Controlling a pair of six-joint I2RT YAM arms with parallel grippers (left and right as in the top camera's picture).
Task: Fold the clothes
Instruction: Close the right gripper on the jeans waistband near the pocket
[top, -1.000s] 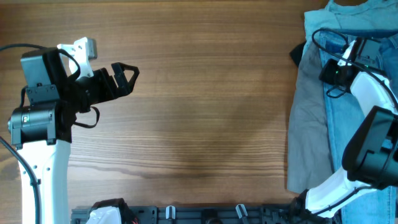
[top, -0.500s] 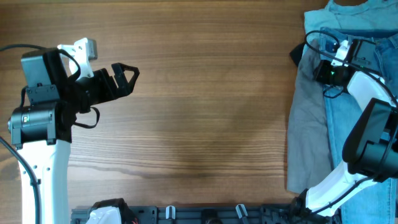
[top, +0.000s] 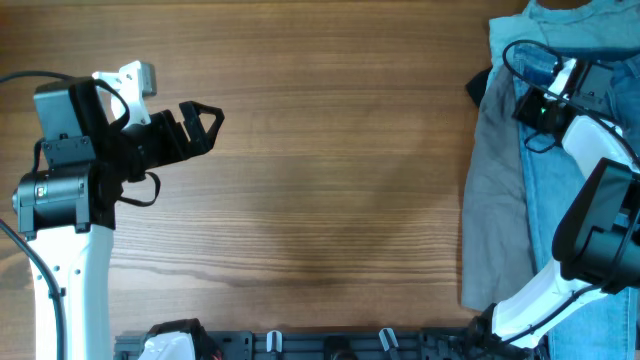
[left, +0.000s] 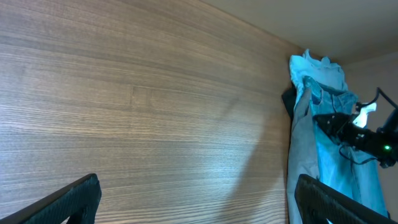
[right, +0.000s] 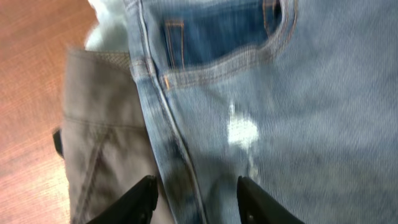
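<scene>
The clothes, light blue jeans (top: 542, 200), lie at the table's right edge on top of a pile. My right gripper (top: 530, 110) hovers over their upper part. In the right wrist view the jeans (right: 298, 112) fill the frame, showing a stitched pocket and a pale worn patch. My right gripper (right: 200, 199) stands partly open, its fingertips (right: 144, 193) straddling the jeans' side seam, with no cloth pinched. My left gripper (top: 203, 122) is wide open over bare wood at the far left. From the left wrist view, the left gripper (left: 199, 205) is empty and the jeans (left: 336, 168) lie far away.
Grey trousers (top: 490, 200) lie under the jeans on their left side, and show as grey trousers (right: 99, 124) beside the seam in the right wrist view. A pale teal shirt (top: 560, 30) sits at the top right. Wooden table (top: 330, 180) spans the middle.
My right gripper drifted a little left over the jeans, then came back right. The left arm has not moved.
</scene>
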